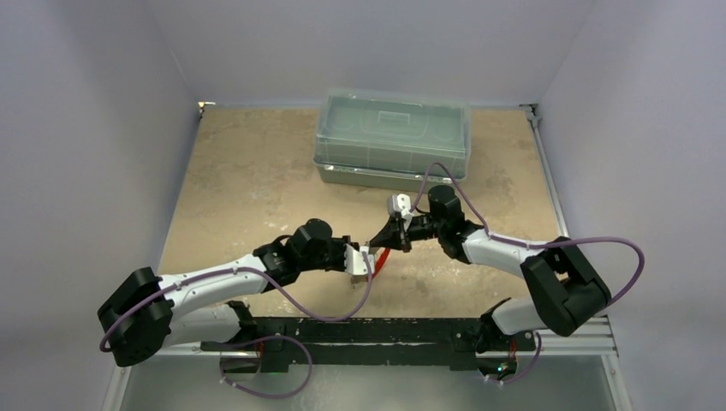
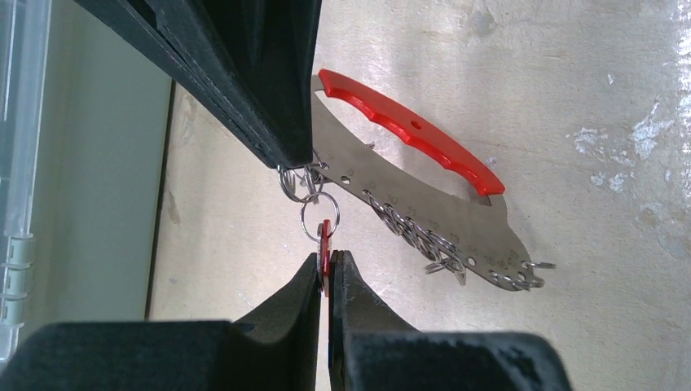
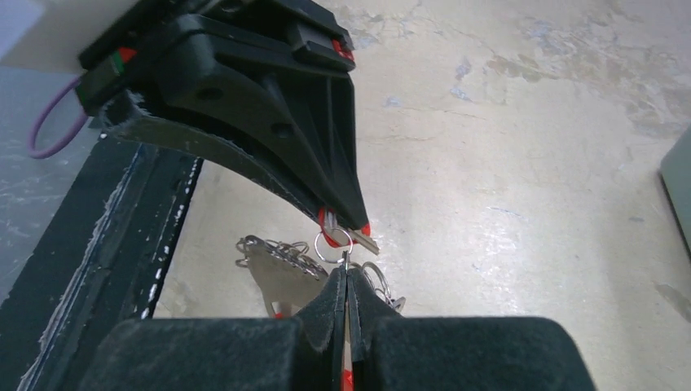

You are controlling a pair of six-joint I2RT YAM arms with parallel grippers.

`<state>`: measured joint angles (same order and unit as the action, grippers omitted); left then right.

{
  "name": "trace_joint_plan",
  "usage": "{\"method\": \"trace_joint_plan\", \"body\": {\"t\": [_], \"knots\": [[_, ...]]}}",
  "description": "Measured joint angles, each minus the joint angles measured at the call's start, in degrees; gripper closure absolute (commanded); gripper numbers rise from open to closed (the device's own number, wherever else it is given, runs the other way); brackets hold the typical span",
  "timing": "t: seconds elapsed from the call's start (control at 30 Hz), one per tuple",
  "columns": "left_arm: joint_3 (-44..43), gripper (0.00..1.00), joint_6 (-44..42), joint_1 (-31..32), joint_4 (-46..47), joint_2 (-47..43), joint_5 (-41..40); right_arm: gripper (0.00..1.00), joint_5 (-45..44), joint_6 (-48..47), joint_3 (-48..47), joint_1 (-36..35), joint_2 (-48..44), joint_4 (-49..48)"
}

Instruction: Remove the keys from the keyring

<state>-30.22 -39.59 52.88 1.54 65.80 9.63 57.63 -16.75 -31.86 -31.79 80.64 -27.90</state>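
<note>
My left gripper (image 2: 326, 262) is shut on the red-headed key (image 2: 325, 243), which shows edge-on between its fingertips. A small wire ring (image 2: 304, 218) links that key to the keyring (image 2: 424, 175), a silvery crescent plate with a red outer edge and several small rings along its holes. My right gripper (image 3: 345, 277) is shut on a small wire ring, close to the keyring's plate (image 3: 281, 277). The key's blade (image 3: 368, 243) sticks out below the left fingers (image 3: 326, 163). From above, the left gripper (image 1: 366, 259) and right gripper (image 1: 387, 242) meet tip to tip over the table, with the keyring (image 1: 383, 259) between them.
A large clear plastic box (image 1: 392, 137) with a lid stands at the back of the tan table (image 1: 257, 171), behind the right arm. The black base rail (image 1: 368, 330) runs along the near edge. Grey walls close the sides.
</note>
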Motion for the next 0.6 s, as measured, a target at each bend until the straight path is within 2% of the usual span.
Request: {"method": "trace_joint_plan", "body": {"t": [0.6], "knots": [[-0.7, 1.00, -0.9, 0.0, 0.1, -0.7, 0.0, 1.00, -5.9, 2.5, -0.3, -0.5, 0.0, 1.3]]}}
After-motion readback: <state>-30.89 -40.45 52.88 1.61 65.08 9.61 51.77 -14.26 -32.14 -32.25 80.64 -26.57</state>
